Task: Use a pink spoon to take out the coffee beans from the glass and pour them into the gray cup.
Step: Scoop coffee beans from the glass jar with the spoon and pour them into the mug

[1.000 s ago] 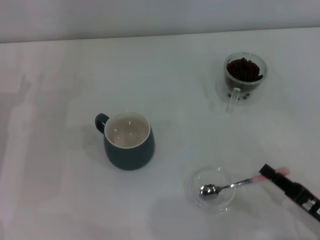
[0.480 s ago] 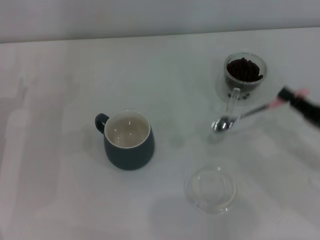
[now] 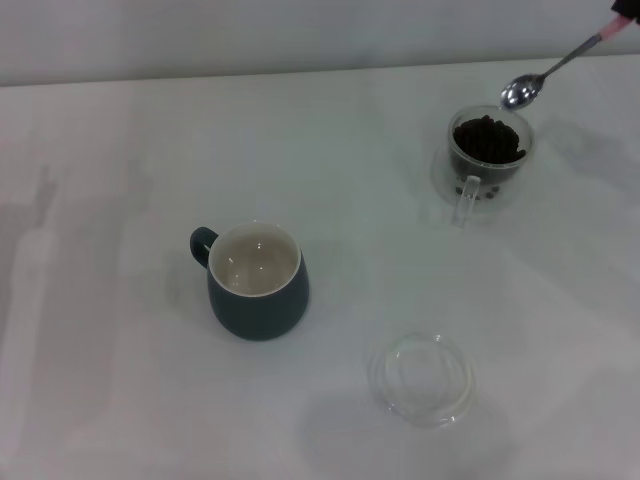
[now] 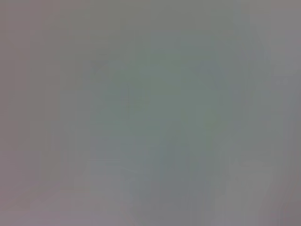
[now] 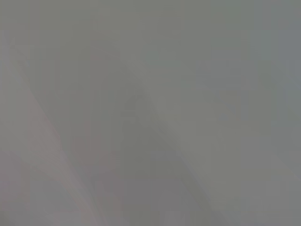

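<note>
One spoon [image 3: 545,76] hangs tilted, bowl above one glass [image 3: 487,155] of beans [image 3: 487,139] near the surface's [image 3: 120,150] far right corner. One cup [image 3: 256,280] stands mid-surface; one dish [image 3: 421,378] nearer. Right end effector [image 3: 630,8] barely visible; closed on the spoon's handle.

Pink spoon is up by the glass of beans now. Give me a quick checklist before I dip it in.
1. Pink-handled metal spoon bowl above the far rim of the clear double-walled glass mug: ok.
2. Spoon bowl empty: ok.
3. Dark brown coffee beans heaped in the glass: ok.
4. Dark blue-gray ceramic mug upright, no beans inside: ok.
5. Right gripper's hold on the handle, at the head view's edge: ok.
6. Left gripper: not in view.
</note>
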You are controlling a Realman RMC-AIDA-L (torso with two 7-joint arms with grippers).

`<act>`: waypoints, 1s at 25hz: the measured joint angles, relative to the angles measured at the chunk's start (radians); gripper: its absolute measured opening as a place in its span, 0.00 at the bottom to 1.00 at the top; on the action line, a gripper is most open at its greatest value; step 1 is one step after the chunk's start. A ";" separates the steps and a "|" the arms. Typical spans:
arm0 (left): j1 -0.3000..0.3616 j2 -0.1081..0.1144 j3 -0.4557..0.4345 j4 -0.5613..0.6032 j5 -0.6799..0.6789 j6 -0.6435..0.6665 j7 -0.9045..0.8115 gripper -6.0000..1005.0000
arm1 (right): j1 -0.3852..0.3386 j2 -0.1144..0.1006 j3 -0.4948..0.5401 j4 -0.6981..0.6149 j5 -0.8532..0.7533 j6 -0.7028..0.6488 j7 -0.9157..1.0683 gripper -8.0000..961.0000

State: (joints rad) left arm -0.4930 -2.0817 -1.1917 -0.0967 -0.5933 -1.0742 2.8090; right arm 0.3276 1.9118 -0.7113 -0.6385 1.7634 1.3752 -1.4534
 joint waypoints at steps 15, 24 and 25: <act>0.043 -0.003 0.000 -0.051 -0.002 0.036 -0.011 0.88 | 0.077 0.088 -0.009 -0.212 -0.356 -0.170 -0.024 0.16; 0.044 -0.003 0.000 -0.052 -0.001 0.037 -0.017 0.88 | 0.078 0.091 -0.041 -0.184 -0.360 -0.223 -0.057 0.16; 0.045 -0.003 0.000 -0.052 -0.001 0.037 -0.017 0.88 | 0.078 0.091 -0.041 -0.177 -0.360 -0.224 -0.063 0.16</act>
State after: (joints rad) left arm -0.4481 -2.0847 -1.1919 -0.1488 -0.5942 -1.0373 2.7918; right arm 0.4057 2.0029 -0.7518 -0.8158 1.4035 1.1509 -1.5165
